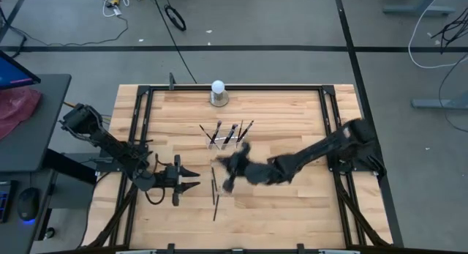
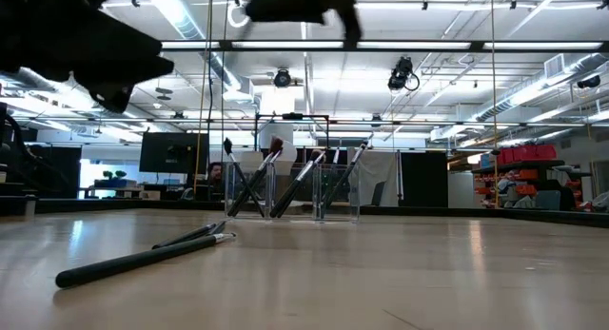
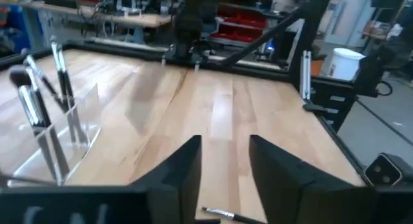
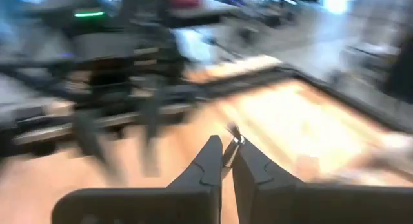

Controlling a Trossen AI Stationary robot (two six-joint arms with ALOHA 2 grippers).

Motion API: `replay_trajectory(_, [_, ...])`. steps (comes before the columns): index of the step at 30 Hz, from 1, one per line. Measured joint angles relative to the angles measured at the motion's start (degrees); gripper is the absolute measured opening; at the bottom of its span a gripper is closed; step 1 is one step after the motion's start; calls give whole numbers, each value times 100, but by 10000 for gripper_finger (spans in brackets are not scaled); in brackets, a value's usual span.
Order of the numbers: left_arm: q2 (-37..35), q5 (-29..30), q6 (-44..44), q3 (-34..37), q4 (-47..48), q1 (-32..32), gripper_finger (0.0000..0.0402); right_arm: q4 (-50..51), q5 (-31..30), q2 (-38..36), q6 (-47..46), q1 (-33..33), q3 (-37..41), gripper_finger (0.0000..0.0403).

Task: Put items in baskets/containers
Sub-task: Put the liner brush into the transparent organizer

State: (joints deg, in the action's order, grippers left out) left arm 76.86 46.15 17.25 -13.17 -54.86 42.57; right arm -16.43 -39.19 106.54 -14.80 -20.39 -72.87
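Loose brush (image 2: 143, 259) near clear holder (image 2: 333, 204): likely light, stiff, slick, best pinched mid-handle; right tool (image 4: 227, 143) clenched on thin brush (image 4: 236, 140), left tool (image 3: 224, 141) released.

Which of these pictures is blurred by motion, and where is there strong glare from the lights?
Right wrist view: heavily motion-smeared, only the right gripper stays sharp. Low view: ceiling lights glare brightly, arms mere silhouettes. Left wrist view: slightly soft; the clear holder is faint against the wood.

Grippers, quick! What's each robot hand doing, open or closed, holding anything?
Left gripper: open, holding nothing, low over the table.
Right gripper: shut on a thin makeup brush, mid-table.
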Motion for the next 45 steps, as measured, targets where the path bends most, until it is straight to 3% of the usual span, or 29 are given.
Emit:
replay_trajectory(4, [0,37,227,0,195,-3,173,1723,-411,-726,-677,352,-2,10])
replay_trajectory(8, [0,33,317,0,209,-3,188,2356,-366,-813,-1030,846,-1,10])
replay_trajectory(11, [0,34,318,0,215,-3,189,2223,71,-584,-1143,1193,-6,10])
replay_trajectory(17, [0,33,491,0,281,-3,182,2174,357,-129,-1483,1531,3,13])
replay_trajectory(32, [0,271,462,0,390,-3,181,1930,1146,343,-1926,1677,3,21])
replay_trajectory(38, [-1,271,462,0,392,-3,181,1947,1339,343,-2001,1767,3,53])
replay_trajectory(45, [0,271,464,0,392,-3,181,2185,1311,320,-1857,1831,3,125])
